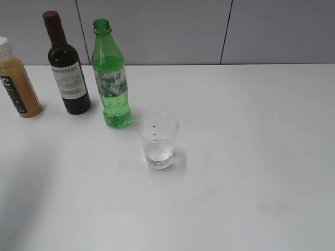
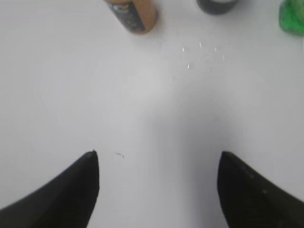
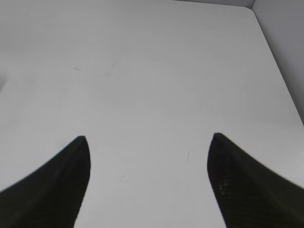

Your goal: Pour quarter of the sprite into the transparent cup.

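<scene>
Green and translucent, the sprite (image 1: 110, 76) stands upright and uncapped at the back left of the white desk (image 1: 251, 157), with some liquid low in its body. We see the transparent cup (image 1: 158, 140) just in front of it and to its right, upright, holding a little clear liquid at the bottom. A dark wine bottle (image 1: 66, 68) stands just left of the sprite, and an orange juice bottle (image 1: 17, 81) sits further left. Our left claw (image 2: 158, 164) hangs wide open over bare desk, gripping nothing, with the juice bottle's base ahead of it. Our right claw (image 3: 148, 147) is likewise spread wide and empty above bare desk.
</scene>
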